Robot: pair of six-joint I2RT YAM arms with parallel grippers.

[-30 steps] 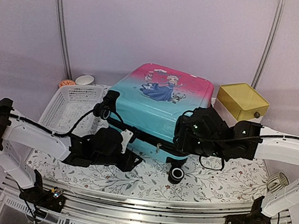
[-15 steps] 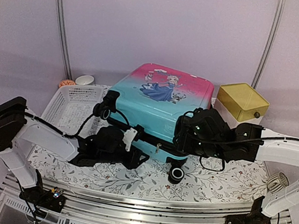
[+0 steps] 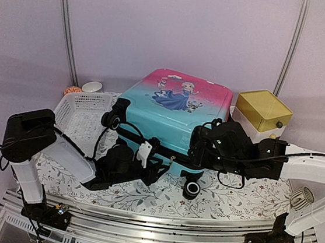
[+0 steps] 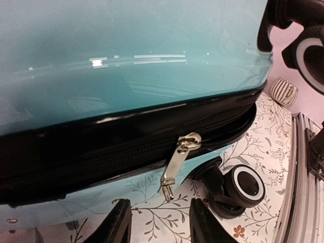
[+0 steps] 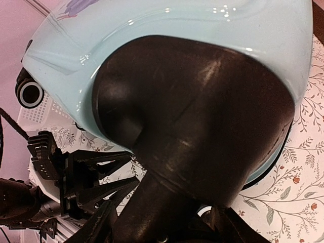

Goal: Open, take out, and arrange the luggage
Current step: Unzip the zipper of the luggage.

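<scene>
As wrist shows, left gripper parted, empty under zipper pull; right gripper unclear.

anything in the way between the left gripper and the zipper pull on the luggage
Nothing visible. The zipper pull hangs free from the black zipper band of the luggage, just above the gap of the open left gripper, with the lower teal shell behind it.

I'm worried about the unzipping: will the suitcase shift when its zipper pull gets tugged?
The suitcase likely slides, not rolls: it lies flat, not standing on its wheels. The glossy shell looks stiff and slippery. The zipper pull hangs loose, so probably swings.
</scene>
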